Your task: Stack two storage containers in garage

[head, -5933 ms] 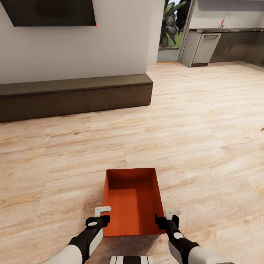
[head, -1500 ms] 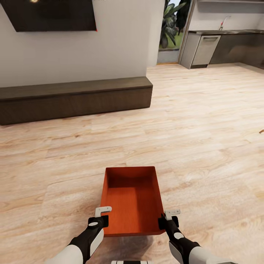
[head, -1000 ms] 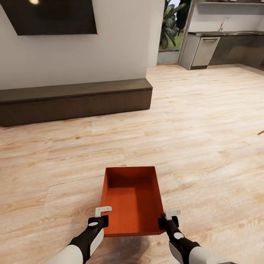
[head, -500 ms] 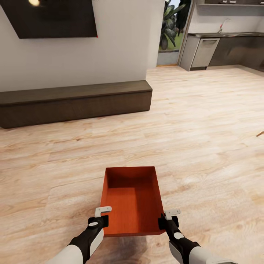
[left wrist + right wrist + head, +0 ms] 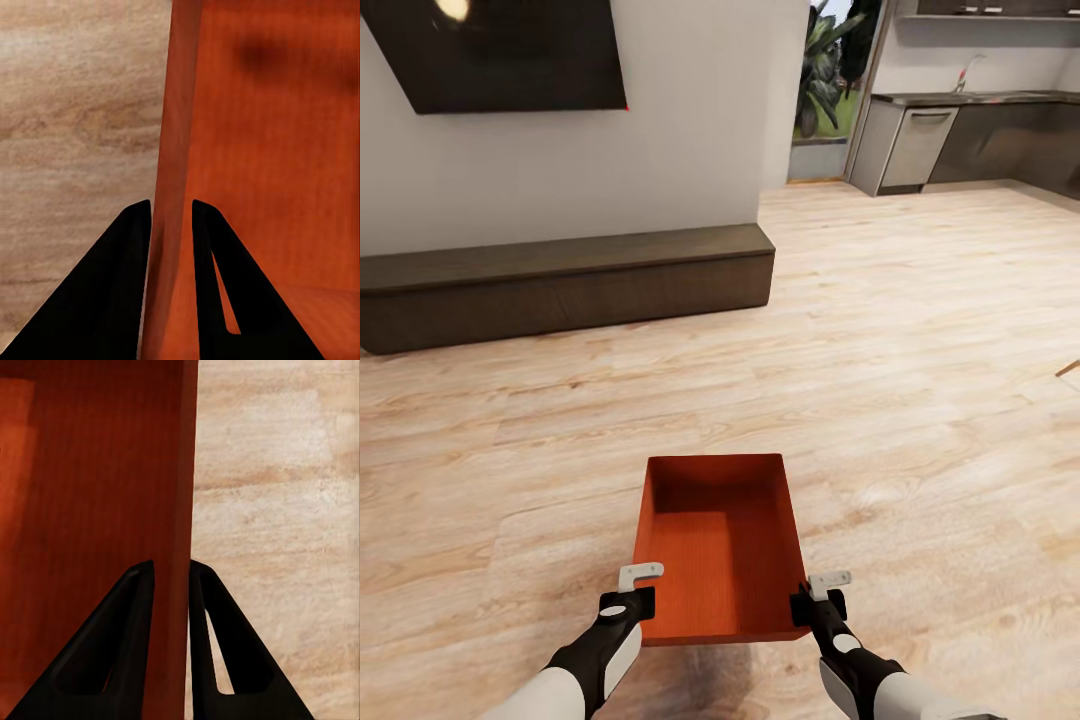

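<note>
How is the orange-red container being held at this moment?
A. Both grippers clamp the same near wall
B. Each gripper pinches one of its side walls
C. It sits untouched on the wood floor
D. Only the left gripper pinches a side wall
B: the left gripper straddles one side wall of the container, and the right gripper straddles the opposite one, a finger on each face.

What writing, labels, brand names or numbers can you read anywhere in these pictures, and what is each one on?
None: no readable text in any view.
The orange-red storage container has plain walls, with the left gripper and right gripper each clamped on a side wall.
The black wall TV and the low dark-brown cabinet bear no markings.
</note>
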Robot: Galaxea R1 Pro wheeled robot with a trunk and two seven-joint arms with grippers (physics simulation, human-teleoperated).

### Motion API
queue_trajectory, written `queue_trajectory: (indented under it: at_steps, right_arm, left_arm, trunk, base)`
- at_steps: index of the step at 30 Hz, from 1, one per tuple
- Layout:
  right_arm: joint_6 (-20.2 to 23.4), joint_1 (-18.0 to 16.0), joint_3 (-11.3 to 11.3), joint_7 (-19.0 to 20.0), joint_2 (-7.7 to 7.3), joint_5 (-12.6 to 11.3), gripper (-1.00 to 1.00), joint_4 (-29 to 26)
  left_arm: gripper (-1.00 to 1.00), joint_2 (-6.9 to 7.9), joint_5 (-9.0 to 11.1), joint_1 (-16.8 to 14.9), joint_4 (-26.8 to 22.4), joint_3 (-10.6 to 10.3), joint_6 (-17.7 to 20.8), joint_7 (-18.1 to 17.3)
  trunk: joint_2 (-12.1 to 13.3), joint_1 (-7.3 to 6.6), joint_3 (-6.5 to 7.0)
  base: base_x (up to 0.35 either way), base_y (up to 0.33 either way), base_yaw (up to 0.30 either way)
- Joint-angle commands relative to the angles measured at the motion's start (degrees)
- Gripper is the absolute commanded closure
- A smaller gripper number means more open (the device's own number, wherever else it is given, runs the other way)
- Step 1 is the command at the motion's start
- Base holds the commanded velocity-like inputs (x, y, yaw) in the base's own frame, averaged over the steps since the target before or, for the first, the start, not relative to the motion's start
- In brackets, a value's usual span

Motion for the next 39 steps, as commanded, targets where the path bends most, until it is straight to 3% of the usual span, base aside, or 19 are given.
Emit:
queue_trajectory:
  at_steps: [1,39]
  right_arm:
    - [-0.1,-0.1,-2.3,-0.7,0.0,0.2,1.0,0.0]
    - [-0.1,0.0,-2.3,-0.7,0.14,0.2,1.0,0.0]
  left_arm:
    - [1.0,0.12,-0.5,0.0,-0.2,0.6,0.3,1.0]
    - [1.0,0.21,-0.5,0.0,-0.2,0.6,0.3,1.0]
  trunk:
    - [0.4,-0.23,0.15]
    - [15.6,-8.58,6.97]
  base:
    - [0.0,0.0,0.0]
    - [0.0,0.0,0.0]
